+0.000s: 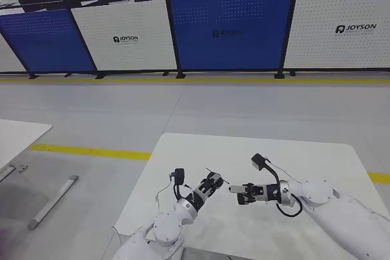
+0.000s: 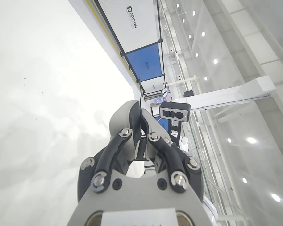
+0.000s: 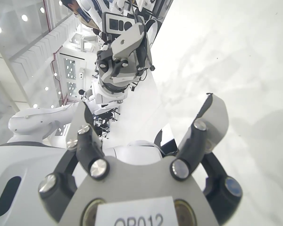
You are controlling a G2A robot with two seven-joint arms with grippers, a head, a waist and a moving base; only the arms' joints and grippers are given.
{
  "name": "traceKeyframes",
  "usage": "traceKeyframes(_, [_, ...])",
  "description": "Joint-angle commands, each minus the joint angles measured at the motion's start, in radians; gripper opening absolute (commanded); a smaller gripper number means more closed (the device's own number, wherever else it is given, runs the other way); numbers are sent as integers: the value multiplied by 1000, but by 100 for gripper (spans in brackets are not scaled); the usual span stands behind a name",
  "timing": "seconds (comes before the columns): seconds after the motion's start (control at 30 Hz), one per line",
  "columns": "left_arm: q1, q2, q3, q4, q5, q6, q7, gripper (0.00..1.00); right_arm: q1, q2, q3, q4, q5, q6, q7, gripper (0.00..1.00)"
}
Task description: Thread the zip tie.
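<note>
The zip tie [image 2: 140,90] is a thin black strip. My left gripper [image 2: 141,112] is shut on it, and the free end sticks out past the fingertips. In the top view the left gripper [image 1: 214,180] hovers over the near middle of the white table [image 1: 279,153], with the zip tie [image 1: 223,179] pointing toward the right gripper [image 1: 239,194]. The right gripper [image 3: 147,105] is open with nothing between its fingers, a short gap away and facing the left gripper [image 3: 141,28]. There the zip tie [image 3: 133,10] shows as a thin line past the left fingers.
The table's far edge [image 1: 253,136] borders grey floor with a yellow line [image 1: 91,151]. Another white table [image 1: 13,140] stands far left. Blue and white panels [image 1: 227,32] line the back wall.
</note>
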Motion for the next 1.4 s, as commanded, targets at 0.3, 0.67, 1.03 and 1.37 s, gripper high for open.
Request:
traceKeyframes(0.3, [-2, -8, 1, 6, 11, 17, 54, 0, -30, -8, 54, -12, -8, 0, -68, 100])
traceKeyframes(0.67, [11, -11, -3, -3, -15, -2, 28, 0, -53, -9, 82, -24, -29, 41, -76, 100])
traceKeyframes(1.03, [24, -14, -24, -11, -23, -13, 22, 0, -72, -24, 128, -3, -34, 46, -33, 34])
traceKeyframes(1.37, [38, -17, -29, -20, -11, -23, 8, 0, -81, -40, 159, 15, -46, 63, -2, 25])
